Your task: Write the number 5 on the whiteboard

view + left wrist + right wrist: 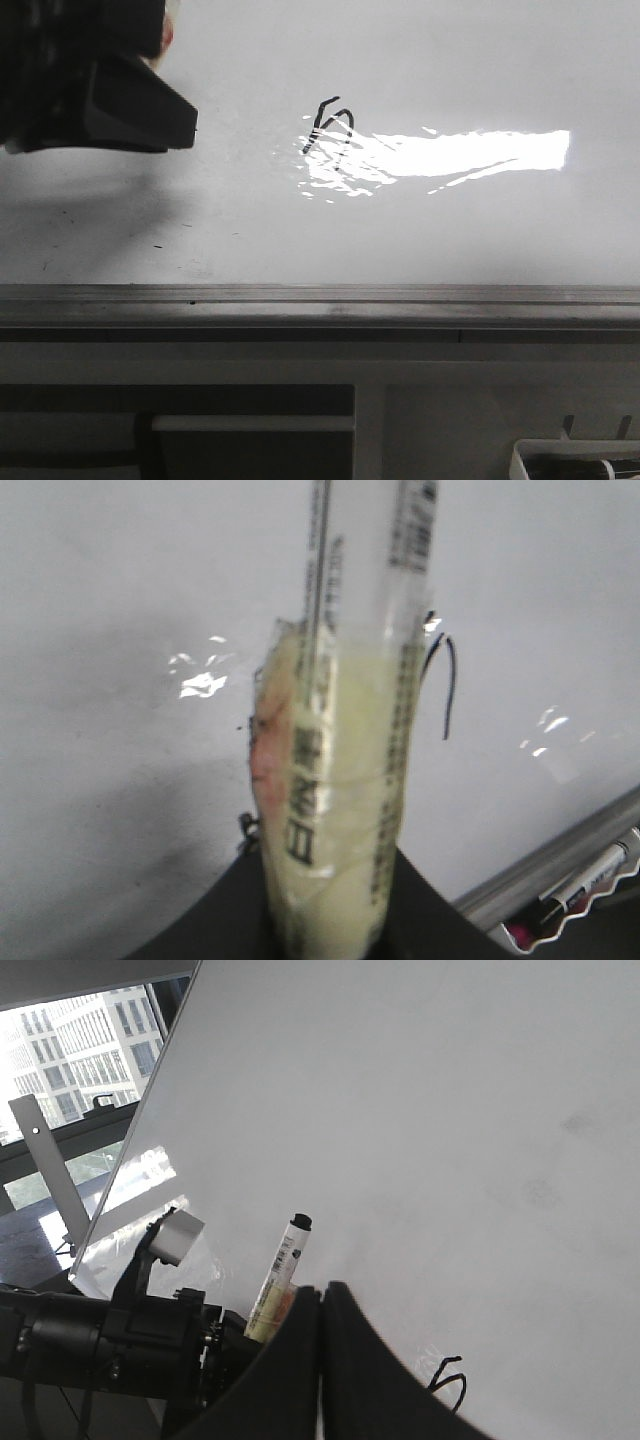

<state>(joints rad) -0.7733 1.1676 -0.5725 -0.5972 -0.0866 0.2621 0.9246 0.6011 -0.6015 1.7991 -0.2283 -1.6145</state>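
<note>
One number 5 (328,128) right of left gripper (150,120).

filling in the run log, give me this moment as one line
left gripper: holding marker, off board | right gripper: shut, empty | number 5: scribble drawn | whiteboard: glare beside mark

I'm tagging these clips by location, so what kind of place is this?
Probably an office or lab in a city building. A large whiteboard with a marker scribble fills the views, a tray with markers sits by its rim, and tall buildings show through a window.
</note>
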